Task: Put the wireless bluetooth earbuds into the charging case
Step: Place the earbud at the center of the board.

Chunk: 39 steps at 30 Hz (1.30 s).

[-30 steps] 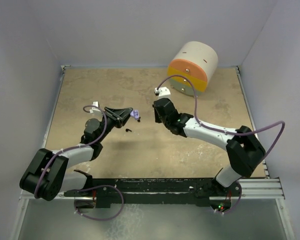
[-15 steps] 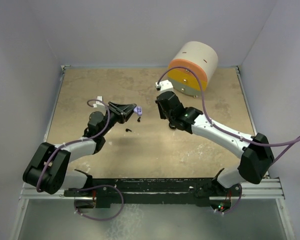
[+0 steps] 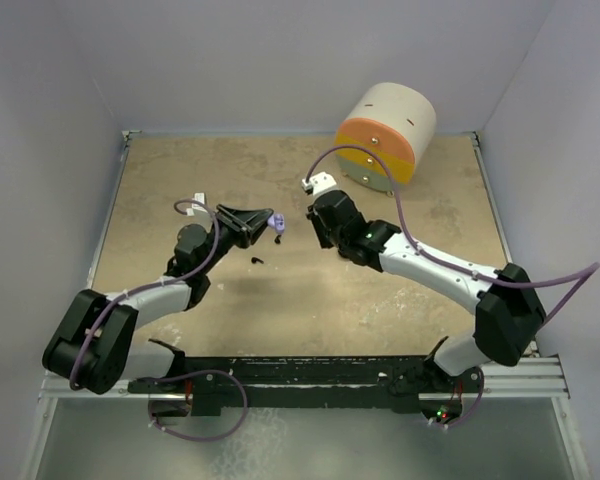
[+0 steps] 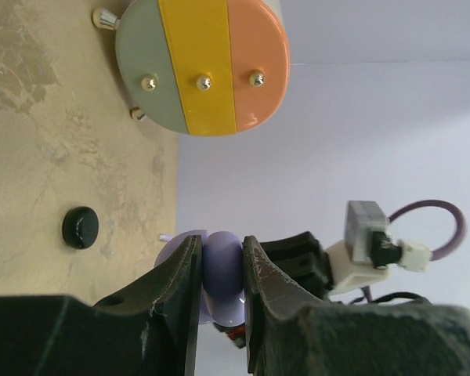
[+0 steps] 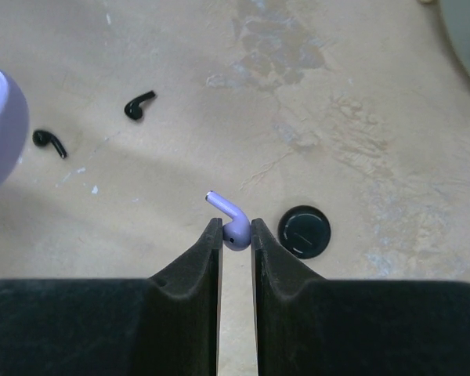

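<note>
My left gripper (image 4: 219,249) is shut on the lavender charging case (image 4: 222,276) and holds it above the table; it also shows in the top view (image 3: 272,221). My right gripper (image 5: 236,229) is shut on one lavender earbud (image 5: 233,227), stem pointing up-left, held just right of the case (image 5: 0,125). In the top view the right gripper (image 3: 318,230) faces the left gripper (image 3: 266,222) closely. Two black earbuds (image 5: 139,105) (image 5: 49,142) lie on the table; both show in the top view (image 3: 258,262). The second lavender earbud is not in view.
A black round puck (image 5: 304,232) lies on the table under the grippers, also in the left wrist view (image 4: 80,227). A large cylinder with a grey, yellow and orange face (image 3: 385,130) lies at the back right. White walls enclose the tan table (image 3: 180,180).
The right arm stretched forward and its gripper shifted up and then slightly left, closer to the case. The left gripper shifted a little sideways with the case and then held still.
</note>
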Each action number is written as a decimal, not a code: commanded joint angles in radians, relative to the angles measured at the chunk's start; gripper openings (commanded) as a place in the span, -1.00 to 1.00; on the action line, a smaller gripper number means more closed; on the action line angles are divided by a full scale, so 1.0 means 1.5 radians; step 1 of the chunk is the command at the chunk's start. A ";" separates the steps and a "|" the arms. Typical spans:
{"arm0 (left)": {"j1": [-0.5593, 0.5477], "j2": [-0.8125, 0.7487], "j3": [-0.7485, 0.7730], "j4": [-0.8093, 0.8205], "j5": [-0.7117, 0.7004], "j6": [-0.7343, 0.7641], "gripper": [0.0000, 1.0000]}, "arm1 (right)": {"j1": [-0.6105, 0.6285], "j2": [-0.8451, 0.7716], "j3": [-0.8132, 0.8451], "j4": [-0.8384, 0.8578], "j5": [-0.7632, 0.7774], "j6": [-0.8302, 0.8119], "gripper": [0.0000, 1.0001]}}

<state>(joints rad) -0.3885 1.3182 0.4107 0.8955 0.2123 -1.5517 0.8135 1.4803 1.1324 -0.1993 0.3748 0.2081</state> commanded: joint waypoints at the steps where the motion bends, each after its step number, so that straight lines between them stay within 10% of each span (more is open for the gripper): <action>1: -0.003 -0.044 -0.015 0.026 0.007 0.004 -1.00 | 0.003 0.046 -0.028 0.072 -0.067 -0.064 -1.00; 29: 0.052 -0.270 -0.095 -0.090 0.049 -0.025 -1.00 | -0.037 0.227 -0.002 0.176 -0.305 -0.212 -1.00; 39: 0.055 -0.282 -0.091 -0.084 0.056 -0.033 -1.00 | -0.074 0.256 0.065 0.083 -0.315 -0.260 -0.37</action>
<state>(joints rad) -0.3145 0.9184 0.2726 0.7231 0.2810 -1.5871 0.7277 1.8565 1.1847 -0.0185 -0.0723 -0.1398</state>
